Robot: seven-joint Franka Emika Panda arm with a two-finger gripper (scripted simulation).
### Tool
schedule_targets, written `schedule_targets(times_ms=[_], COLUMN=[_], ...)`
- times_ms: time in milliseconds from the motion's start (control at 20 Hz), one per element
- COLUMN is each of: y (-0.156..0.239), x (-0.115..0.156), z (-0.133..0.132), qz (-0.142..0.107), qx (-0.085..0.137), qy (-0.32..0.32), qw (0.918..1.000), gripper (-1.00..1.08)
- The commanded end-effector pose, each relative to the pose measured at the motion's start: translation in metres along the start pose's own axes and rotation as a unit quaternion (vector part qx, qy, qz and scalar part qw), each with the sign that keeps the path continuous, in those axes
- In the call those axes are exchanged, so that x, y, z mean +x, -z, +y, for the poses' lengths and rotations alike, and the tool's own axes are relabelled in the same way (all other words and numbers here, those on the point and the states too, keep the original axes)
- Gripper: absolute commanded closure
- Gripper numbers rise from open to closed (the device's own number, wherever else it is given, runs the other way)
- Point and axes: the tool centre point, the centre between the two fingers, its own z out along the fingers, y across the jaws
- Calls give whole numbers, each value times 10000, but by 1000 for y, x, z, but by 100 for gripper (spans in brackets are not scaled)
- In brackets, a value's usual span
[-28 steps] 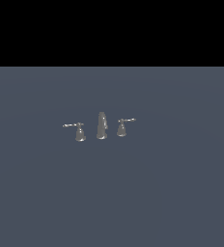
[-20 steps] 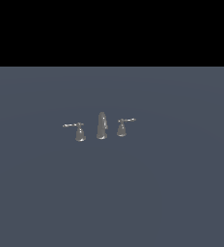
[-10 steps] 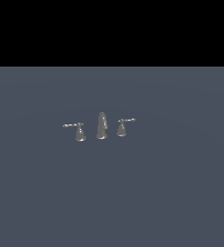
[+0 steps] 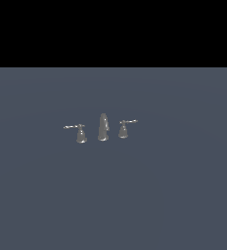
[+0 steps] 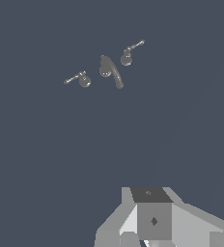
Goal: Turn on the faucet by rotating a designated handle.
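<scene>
The faucet [image 4: 103,128] is a tiny shiny grey three-piece set standing on a flat slate-grey surface. Its tall tapered spout [image 4: 103,126] is in the middle. The handle [image 4: 79,133], a cone base with a thin lever pointing to the exterior view's left, stands on that side of the spout. A twin handle [image 4: 124,129] with a slightly shorter lever stands on the other side. The wrist view shows the handle [image 5: 82,79], the curved spout [image 5: 110,71] and the twin [image 5: 127,57] from above. Only my gripper's grey body [image 5: 153,221] shows there, far from the faucet, with the fingertips cut off.
The slate-grey surface [image 4: 113,195] spreads around the faucet in every direction. A black band fills the top of the exterior view. No arm shows in the exterior view.
</scene>
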Motion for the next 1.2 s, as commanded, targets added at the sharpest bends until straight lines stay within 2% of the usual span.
schedule_targets(times_ms=[0, 550, 1150], y=[-16, -81, -146], x=[4, 32, 70], z=[-13, -65, -109], qz=[-8, -48, -88], qx=[2, 10, 20], qy=[-254, -1312, -2338], qw=[9997, 9913, 9723], gripper=[108, 108, 108])
